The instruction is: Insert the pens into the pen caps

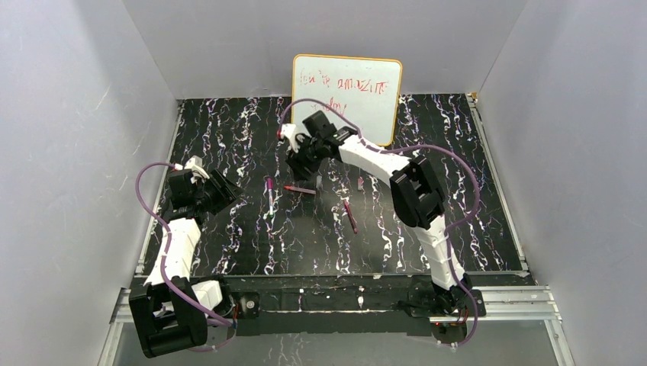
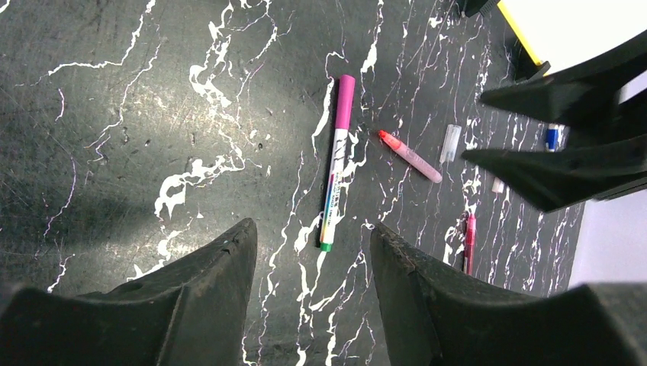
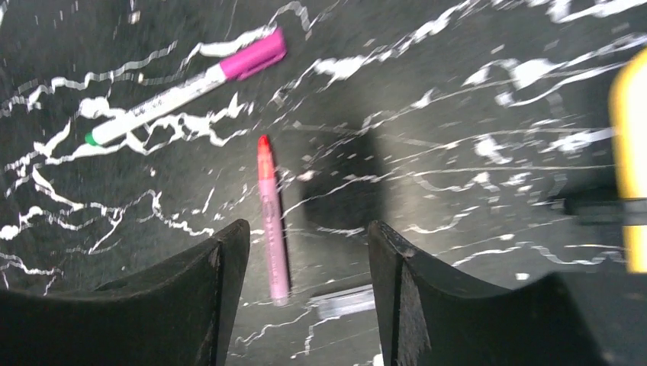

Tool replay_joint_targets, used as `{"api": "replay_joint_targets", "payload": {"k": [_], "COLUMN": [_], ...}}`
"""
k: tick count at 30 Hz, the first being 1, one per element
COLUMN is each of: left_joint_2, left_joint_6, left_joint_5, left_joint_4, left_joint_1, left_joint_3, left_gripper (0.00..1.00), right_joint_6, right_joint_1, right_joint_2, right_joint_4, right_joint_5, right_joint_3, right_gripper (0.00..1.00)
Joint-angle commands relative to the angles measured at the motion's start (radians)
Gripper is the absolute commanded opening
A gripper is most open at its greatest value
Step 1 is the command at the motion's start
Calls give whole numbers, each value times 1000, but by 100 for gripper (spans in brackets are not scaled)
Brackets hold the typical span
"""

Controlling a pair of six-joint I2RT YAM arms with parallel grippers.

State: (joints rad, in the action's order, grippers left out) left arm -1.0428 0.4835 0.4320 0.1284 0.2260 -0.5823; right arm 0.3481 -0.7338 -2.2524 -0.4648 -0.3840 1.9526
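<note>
A white pen with a magenta cap (image 2: 336, 164) lies on the black marbled table just ahead of my left gripper (image 2: 313, 229), which is open and empty. A pink pen with a red tip (image 3: 273, 221) lies uncapped under my right gripper (image 3: 307, 226), and a clear grey pen cap (image 3: 345, 303) rests beside its blunt end. The right gripper is open over both and holds nothing. In the top view the left gripper (image 1: 231, 195) is at the table's left and the right gripper (image 1: 294, 169) hangs over the pink pen (image 1: 300, 189). A dark magenta pen (image 1: 349, 216) lies further right, near a small pale pink cap (image 1: 360, 183).
A whiteboard (image 1: 347, 88) with a yellow rim stands at the back of the table, just behind the right arm. In the left wrist view a blue-ended pen (image 2: 551, 137) shows partly behind the right gripper's fingers (image 2: 549, 95). Grey walls close in on both sides.
</note>
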Motion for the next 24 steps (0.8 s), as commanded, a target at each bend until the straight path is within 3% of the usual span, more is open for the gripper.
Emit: {"api": "replay_joint_targets", "payload": {"k": [1, 16, 24], "left_joint_2": [7, 13, 14], "left_joint_6": [-13, -12, -11], "left_joint_5": [27, 41, 46], "left_joint_4": [-2, -7, -8], "left_joint_1": [4, 3, 4], "left_joint_3": [5, 8, 8], "left_gripper": [54, 54, 53], "right_joint_6": [60, 67, 72], "right_joint_1": [-39, -113, -122], "right_joint_2": [35, 47, 36], "right_joint_4": [44, 149, 154], "right_joint_5": [11, 165, 187], "right_joint_3": [-69, -162, -165], "right_gripper": [65, 45, 45]}}
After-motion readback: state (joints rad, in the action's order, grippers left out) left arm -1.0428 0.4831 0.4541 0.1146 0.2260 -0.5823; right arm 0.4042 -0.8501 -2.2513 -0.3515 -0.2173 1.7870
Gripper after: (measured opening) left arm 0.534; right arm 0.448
